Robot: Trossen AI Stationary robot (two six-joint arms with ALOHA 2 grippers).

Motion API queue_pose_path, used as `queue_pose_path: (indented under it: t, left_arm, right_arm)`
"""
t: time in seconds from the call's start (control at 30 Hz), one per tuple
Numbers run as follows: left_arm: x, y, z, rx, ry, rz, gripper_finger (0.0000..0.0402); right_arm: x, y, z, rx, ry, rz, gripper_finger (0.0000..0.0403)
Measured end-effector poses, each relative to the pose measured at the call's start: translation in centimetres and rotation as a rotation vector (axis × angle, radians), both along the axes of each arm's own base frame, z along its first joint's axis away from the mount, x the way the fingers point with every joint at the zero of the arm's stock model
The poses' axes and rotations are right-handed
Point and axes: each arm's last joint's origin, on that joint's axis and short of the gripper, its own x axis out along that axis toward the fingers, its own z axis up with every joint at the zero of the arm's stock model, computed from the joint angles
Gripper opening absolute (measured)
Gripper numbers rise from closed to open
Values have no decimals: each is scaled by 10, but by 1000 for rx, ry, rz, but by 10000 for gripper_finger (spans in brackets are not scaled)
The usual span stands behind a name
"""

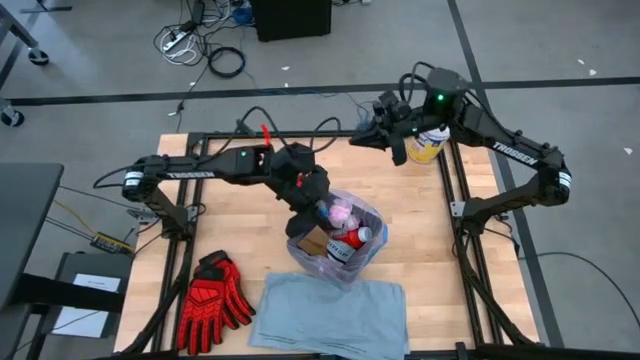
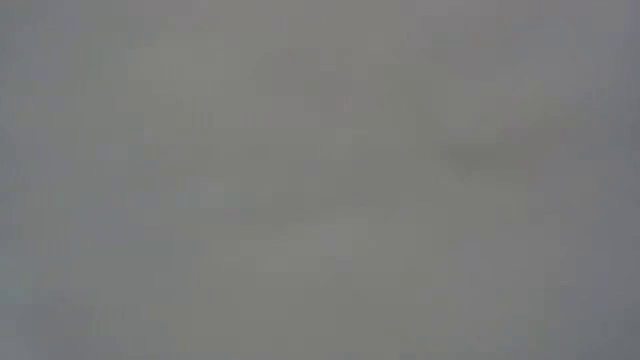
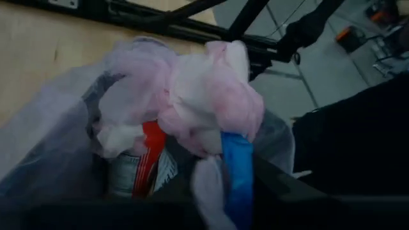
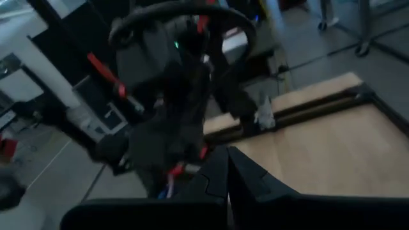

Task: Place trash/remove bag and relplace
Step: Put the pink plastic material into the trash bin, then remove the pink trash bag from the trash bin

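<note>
The bench (image 1: 200, 215) carried the grey-blue liner (image 1: 330, 312), flat at the front edge, w/ the bag (image 1: 370, 215) standing mid-bench, trash (image 1: 350, 238) already inside. Left tool (image 1: 318, 205) was over its mouth; grip unclear. Right tool (image 4: 228, 167), shut and empty, was moving at the back. Prob. next: gather pink rim, lift bag out.

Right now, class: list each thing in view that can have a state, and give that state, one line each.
bag: open at the top, standing mid-table, holding trash.
red-labelled bottle: inside the bag, partly under crumpled pink plastic.
grey-blue liner: lying flat on the table, unused.
red gloves: lying flat beside the liner.
left gripper: at the bag's mouth.
right gripper: shut, empty, raised near the yellow tub.
</note>
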Motion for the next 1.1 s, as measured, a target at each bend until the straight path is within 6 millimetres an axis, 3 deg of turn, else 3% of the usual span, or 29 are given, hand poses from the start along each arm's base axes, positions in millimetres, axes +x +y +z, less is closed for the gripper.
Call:
queue_pose_path:
  t: [0.2,0.33,0.73,0.83,1.1]
  left_arm:
    - [-2,-5,-3,16,37,11,166]
    - [-3,-9,-3,-19,66,25,197]
    - [-29,-2,-16,30,385,241,202]
    - [-31,-1,-13,-13,393,310,202]
    - [-33,1,31,-55,204,386,202]
  right_arm:
    - [-6,11,-13,3,141,70,0]
    - [-7,15,-24,14,247,78,0]
    - [-26,58,-46,57,544,270,0]
    - [-32,70,-52,53,636,322,0]
    - [-35,93,-78,43,834,373,0]
